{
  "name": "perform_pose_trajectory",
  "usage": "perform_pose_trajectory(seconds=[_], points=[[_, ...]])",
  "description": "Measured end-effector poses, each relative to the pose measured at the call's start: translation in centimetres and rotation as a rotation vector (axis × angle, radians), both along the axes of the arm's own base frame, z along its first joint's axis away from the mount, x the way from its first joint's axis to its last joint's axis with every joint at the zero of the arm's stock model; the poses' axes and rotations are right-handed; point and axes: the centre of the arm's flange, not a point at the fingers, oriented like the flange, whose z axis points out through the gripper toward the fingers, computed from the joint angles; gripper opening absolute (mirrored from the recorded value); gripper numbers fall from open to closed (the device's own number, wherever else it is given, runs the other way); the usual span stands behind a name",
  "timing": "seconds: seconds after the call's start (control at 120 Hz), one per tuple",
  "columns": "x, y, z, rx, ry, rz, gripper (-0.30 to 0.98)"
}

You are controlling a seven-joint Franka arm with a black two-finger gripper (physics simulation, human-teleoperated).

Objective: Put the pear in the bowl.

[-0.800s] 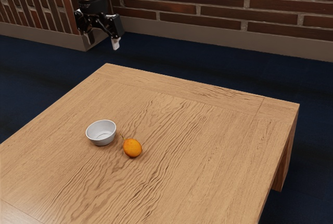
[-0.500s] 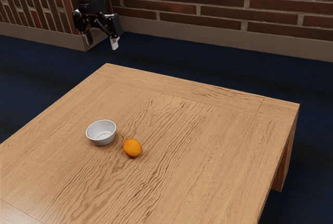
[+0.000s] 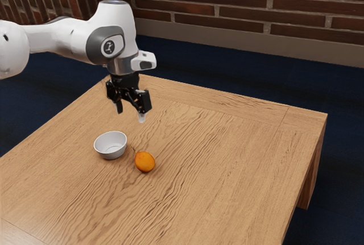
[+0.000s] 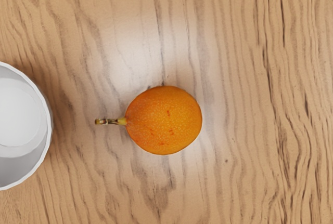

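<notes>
Swung out over the desk [image 3: 227,171] since the earlier frames, the arm [image 3: 62,43] has brought the tool [image 3: 130,115] down and inward, roughly toward half past five in the exterior view. Neither the pear [image 3: 145,162], a rounded orange fruit, nor the bowl [image 3: 111,154] has shifted. The tool hangs above the desk with its two fingers [image 3: 146,104] spread well apart, holding nothing. In the exterior view it is between eleven and twelve o'clock from the pear, which rests on the wood just beside the bowl, the bowl lying at about ten o'clock from it. The wrist view shows the pear's stem [image 4: 110,121] pointing toward the bowl, with bare wood between. As I judge it, only the approach is under way: the pear is neither gripped nor lifted. Left to do are lowering around it, closing, raising it, the short carry toward ten o'clock, and the release inside the bowl.
</notes>
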Motion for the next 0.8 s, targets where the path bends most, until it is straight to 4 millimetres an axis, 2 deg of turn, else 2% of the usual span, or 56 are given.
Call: perform_pose_trajectory(seconds=[0.1, 0.233, 0.392, 0.517, 0.8], points=[[1.4, -0.8, -3.6, -0.013, -0.015, -0.046, 0.69], [2.4, -2.0, -5.4, -0.025, -0.051, -0.114, 0.69], [1.2, -3.6, -8.3, -0.033, -0.01, -0.202, 0.69], [0.2, -2.8, -10.5, -0.045, 0.017, -0.287, 0.69], [-0.8, -1.0, -14.7, -0.119, -0.006, -0.493, 0.68]])
